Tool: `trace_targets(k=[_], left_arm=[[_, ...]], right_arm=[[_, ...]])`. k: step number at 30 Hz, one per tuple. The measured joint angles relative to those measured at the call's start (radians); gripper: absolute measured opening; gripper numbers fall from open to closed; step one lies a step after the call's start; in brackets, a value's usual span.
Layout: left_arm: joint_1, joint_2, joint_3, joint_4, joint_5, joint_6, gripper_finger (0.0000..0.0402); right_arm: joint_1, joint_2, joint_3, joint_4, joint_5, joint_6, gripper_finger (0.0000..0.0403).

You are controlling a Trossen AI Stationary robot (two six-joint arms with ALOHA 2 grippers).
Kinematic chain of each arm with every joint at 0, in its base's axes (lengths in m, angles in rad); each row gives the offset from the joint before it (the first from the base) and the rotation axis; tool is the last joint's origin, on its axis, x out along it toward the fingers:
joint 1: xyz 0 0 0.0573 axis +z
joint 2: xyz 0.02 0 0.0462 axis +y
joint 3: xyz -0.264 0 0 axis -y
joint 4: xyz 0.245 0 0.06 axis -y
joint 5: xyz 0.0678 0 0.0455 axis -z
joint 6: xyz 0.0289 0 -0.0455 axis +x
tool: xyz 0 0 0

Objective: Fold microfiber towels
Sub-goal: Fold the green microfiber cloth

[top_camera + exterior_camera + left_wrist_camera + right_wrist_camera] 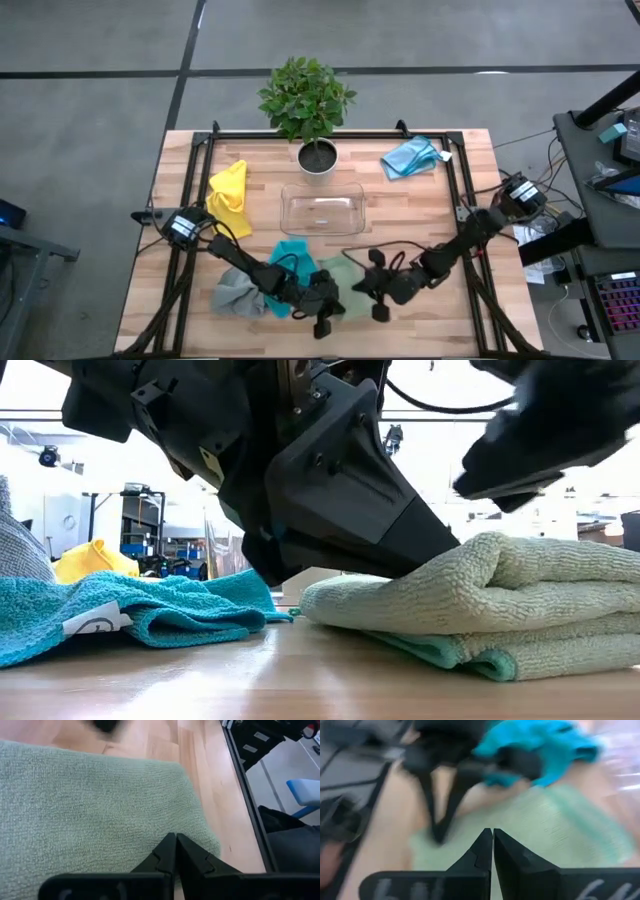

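**Both hands clenched over the folded sage green towel at the near edge of the worktop**

The sage green towel [500,600] lies folded in layers near the front edge of the wooden worktop [420,205], in the middle. The left hand [322,322] rests on it with its fingers pinched shut and nothing between them; in the left wrist view the closed tips [175,851] sit on the green pile close to the towel's corner. The right hand [380,312] hangs just beside it, also clenched and empty, over the same cloth.

Around it: the teal towel [293,255] lies crumpled, touching the green one's left side, with a white sewn-in label [92,624] whose print cannot be read. The grey towel [236,292] is bunched to the left of the left arm. The yellow towel [230,188] lies heaped at the left, and the light blue towel [412,157] at the far right corner, both well apart from the hands. A clear plastic tray [322,211] sits in the centre, and behind it a potted plant [308,100] in a white pot. A black frame [197,190] runs round the worktop. In the low view the left arm's dark housing blocks most of the room behind.
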State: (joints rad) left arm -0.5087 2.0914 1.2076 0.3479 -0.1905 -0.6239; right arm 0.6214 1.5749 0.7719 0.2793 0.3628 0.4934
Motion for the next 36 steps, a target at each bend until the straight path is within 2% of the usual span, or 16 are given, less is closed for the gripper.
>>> trace_targets(k=[6,17,24,31,36], left_arm=[[-0.006,-0.017,0.006,0.0,0.004,0.002,0.0],[-0.033,-0.023,0.023,0.016,0.025,0.004,0.0],[-0.04,0.014,0.023,-0.001,0.024,-0.032,0.0],[-0.04,0.016,0.021,-0.116,0.027,-0.093,0.0],[-0.039,0.016,0.021,-0.131,0.047,-0.104,0.0]], right_arm=[[0.06,0.069,0.0,0.036,-0.024,0.035,0.0009],[0.037,0.227,0.0,0.207,-0.022,0.089,0.0009],[0.037,0.235,0.0,0.215,-0.023,0.085,0.0009],[0.038,0.234,0.0,0.215,-0.031,0.073,0.0009],[0.039,0.226,0.0,0.208,-0.034,0.07,0.0009]])
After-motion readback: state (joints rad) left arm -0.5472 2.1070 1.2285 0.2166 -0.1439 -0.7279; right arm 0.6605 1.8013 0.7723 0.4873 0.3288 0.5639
